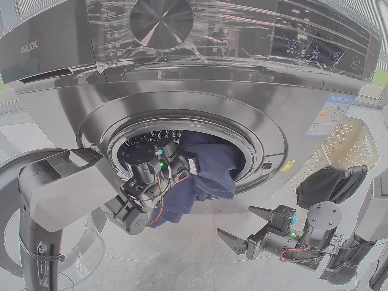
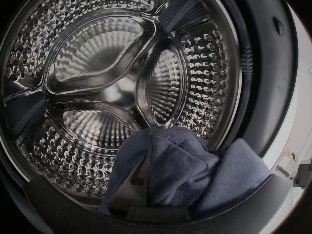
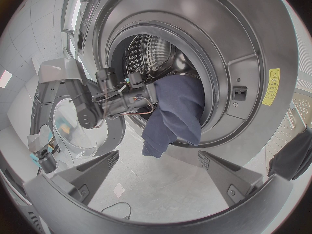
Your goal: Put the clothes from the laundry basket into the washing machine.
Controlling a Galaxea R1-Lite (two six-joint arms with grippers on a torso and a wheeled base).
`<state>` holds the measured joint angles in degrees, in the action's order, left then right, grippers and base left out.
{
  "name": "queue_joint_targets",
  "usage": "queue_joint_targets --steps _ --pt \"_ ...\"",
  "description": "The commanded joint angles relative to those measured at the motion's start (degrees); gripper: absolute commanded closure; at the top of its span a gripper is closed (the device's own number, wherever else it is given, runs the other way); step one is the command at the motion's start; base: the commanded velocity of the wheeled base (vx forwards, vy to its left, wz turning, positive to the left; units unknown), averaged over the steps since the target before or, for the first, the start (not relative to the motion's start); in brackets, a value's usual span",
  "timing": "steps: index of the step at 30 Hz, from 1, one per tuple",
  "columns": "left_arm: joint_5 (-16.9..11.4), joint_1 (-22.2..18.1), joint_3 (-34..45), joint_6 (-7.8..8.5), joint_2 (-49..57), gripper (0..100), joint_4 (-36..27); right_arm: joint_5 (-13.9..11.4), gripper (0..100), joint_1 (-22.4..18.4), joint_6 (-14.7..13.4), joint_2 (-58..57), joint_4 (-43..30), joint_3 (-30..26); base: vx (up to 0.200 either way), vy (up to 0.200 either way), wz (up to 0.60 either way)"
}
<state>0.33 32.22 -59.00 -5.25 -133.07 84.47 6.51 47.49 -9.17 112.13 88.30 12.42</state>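
At 9 o'clock of the washing machine's mouth, the door hangs open, well out of the way. Just beside it our left gripper sits at the mouth's 8 o'clock edge, buried in a navy garment. It grips the fabric. The garment is only half in. One bunch lies on the seal and the front lip of the drum, at 5 o'clock in the mouth. The rest spills over the edge and hangs down the machine's front toward 6 o'clock.

We judge the step in hand to be feeding this garment fully inside. To do it well, we should carry the bunch deep toward the drum's back wall before releasing. If we drop it on the lip, its hanging weight would likely drag it back out. The trailing tail should be swept in too, so nothing lies across the seal.

Further round, at 5 o'clock below the mouth, our right gripper hovers with jaws spread wide, holding nothing. It is near that tail and could lift it in. At 3 o'clock stands the laundry basket, with a dark garment draped over its rim.
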Motion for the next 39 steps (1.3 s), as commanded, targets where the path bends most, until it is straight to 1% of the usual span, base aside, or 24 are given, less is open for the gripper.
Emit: queue_joint_targets --steps 1,2,4,6,7,9,10,11,12,13,14,15,16,20,26,27,28,29,30,31,32,33,36,39 --pt "0.3 -1.5 -12.7 -0.46 -7.6 100 -6.3 0.0 0 0.0 -0.1 0.5 0.0 0.1 0.0 0.0 0.0" --pt "0.3 -1.5 -13.8 -0.55 -7.8 100 -7.0 0.0 0 0.0 -0.1 0.5 0.0 0.1 0.0 0.0 0.0" --pt "0.3 -2.6 -18.9 -0.55 -8.5 100 -11.3 0.0 0 0.1 -0.1 0.5 0.0 0.2 0.0 0.0 0.0" --pt "0.3 -3.0 -20.9 -0.55 -8.7 100 -13.4 0.0 0 0.1 -0.1 0.5 0.0 0.2 0.0 0.0 0.0" --pt "0.3 -3.8 -23.8 -0.55 -9.3 100 -16.4 0.0 0 0.1 -0.1 0.5 0.0 0.2 0.0 0.0 0.0" --pt "0.5 -4.8 -28.4 -0.63 -10.7 100 -19.8 0.0 0 0.1 -0.1 0.7 0.0 0.2 0.0 0.0 0.0" --pt "0.7 -5.1 -29.6 -0.63 -11.1 100 -20.3 0.0 0 0.1 -0.1 0.8 0.0 0.2 0.0 0.0 0.0" --pt "2.0 -5.9 -33.2 -0.63 -12.6 100 -21.9 0.0 0 0.1 -0.1 1.0 0.0 0.4 0.0 0.0 0.0" --pt "2.7 -6.1 -35.0 -0.63 -13.1 100 -22.5 0.0 0 0.1 -0.1 1.0 0.0 0.4 0.0 0.0 0.0" --pt "3.5 -6.4 -37.2 -0.72 -13.7 100 -23.2 0.0 0 0.1 -0.1 1.1 0.0 0.4 0.0 0.0 0.0" --pt "3.5 -6.4 -37.5 -0.72 -13.8 100 -23.3 0.0 0 0.1 -0.1 1.1 0.0 0.4 0.0 0.0 0.0" --pt "4.4 -7.0 -40.3 -0.81 -14.6 100 -24.6 0.0 0 0.1 0.0 1.2 0.0 0.4 0.0 0.0 0.0" --pt "4.4 -7.0 -40.3 -0.81 -14.6 100 -24.6 0.0 0 0.1 0.0 1.2 0.0 0.4 0.0 0.0 0.0" --pt "4.9 -6.9 -41.0 -1.78 -14.6 100 -25.2 0.0 0 0.1 -0.1 1.4 0.0 0.4 0.0 0.0 0.0" --pt "4.9 -6.6 -40.0 -2.04 -14.5 100 -25.3 0.0 0 0.1 -0.1 1.3 0.0 0.5 0.0 0.0 0.0" --pt "4.9 -6.6 -39.2 -2.57 -14.3 100 -25.2 0.0 0 0.1 -0.1 1.3 0.0 0.5 0.0 0.0 0.0" --pt "4.9 -6.6 -38.6 -3.36 -14.2 0 -25.2 0.0 0 0.1 -0.1 1.3 0.0 0.4 0.0 0.0 0.0" --pt "4.9 -6.5 -38.4 -3.62 -14.1 0 -25.2 0.0 0 0.1 -0.1 1.4 0.0 0.5 0.0 0.0 0.0" --pt "5.3 -5.9 -36.2 -5.03 -12.9 0 -25.4 0.0 0 0.1 0.0 1.3 0.1 0.5 0.0 0.0 0.0" --pt "5.5 -5.8 -33.5 -5.29 -11.1 0 -26.0 0.0 0 0.1 0.0 1.3 0.0 0.6 0.0 0.0 0.0" --pt "5.5 -5.8 -32.6 -5.29 -10.5 0 -26.3 0.0 0 0.1 0.0 1.3 0.0 0.6 0.0 0.0 0.0" --pt "5.3 -5.7 -28.2 -5.38 -7.2 0 -29.0 0.0 0 0.1 0.0 1.3 0.1 0.6 0.0 0.0 0.0" --pt "4.5 -5.1 -21.2 -5.56 -1.9 0 -36.2 0.0 0 0.1 0.0 1.4 0.0 0.7 0.0 0.0 0.0" --pt "4.4 -4.7 -18.0 -5.56 0.8 0 -39.4 0.0 0 0.1 0.0 1.4 0.0 0.7 0.0 0.0 0.0"
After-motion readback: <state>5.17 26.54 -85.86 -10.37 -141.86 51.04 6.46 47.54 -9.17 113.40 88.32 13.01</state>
